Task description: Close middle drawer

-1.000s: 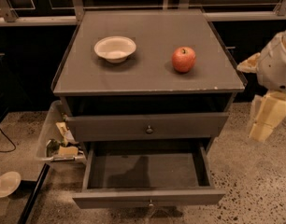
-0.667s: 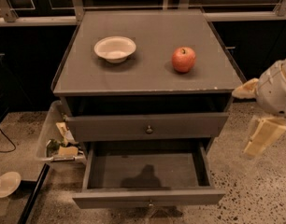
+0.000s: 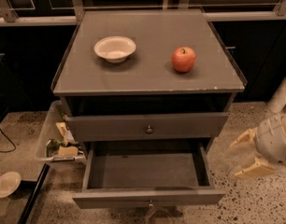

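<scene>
The grey cabinet has its middle drawer pulled far out. The drawer is an empty shallow box, and its flat front with a small round knob is nearest the camera. Above it, a drawer front with its own knob sits nearly flush. My gripper hangs to the right of the open drawer, level with its right side and apart from it. Its cream fingers point left, spread and empty. Any lower drawer is hidden under the open one.
A white bowl and a red apple sit on the cabinet top. A clear bin of clutter stands against the cabinet's left side. A white dish and a cable lie on the floor at left. Speckled floor lies at right.
My gripper has dropped from beside the cabinet top to the height of the open drawer and turned its fingers leftwards. The drawers, bowl and apple have not moved.
</scene>
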Robot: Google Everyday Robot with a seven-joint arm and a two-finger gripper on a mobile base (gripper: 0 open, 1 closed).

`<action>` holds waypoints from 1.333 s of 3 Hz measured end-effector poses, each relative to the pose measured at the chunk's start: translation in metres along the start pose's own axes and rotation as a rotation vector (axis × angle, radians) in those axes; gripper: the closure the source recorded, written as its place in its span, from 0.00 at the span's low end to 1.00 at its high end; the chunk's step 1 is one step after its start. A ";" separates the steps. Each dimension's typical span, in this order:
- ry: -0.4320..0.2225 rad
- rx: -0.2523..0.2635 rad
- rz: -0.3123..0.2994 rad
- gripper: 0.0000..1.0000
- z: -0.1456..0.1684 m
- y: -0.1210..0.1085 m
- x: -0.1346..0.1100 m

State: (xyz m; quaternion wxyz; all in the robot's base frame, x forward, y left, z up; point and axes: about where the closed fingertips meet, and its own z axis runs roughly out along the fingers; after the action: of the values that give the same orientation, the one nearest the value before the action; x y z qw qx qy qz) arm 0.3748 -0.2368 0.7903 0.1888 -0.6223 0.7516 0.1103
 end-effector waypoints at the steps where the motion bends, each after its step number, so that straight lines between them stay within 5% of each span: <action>1: 0.004 -0.002 -0.003 0.76 0.001 0.003 0.001; 2: 0.004 -0.002 -0.002 0.98 0.001 0.003 0.001; 4: -0.073 -0.053 0.087 1.00 0.064 0.028 0.039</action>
State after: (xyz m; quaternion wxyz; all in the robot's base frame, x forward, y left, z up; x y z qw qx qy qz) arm 0.3508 -0.2402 0.7143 0.1945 -0.5896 0.7673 0.1609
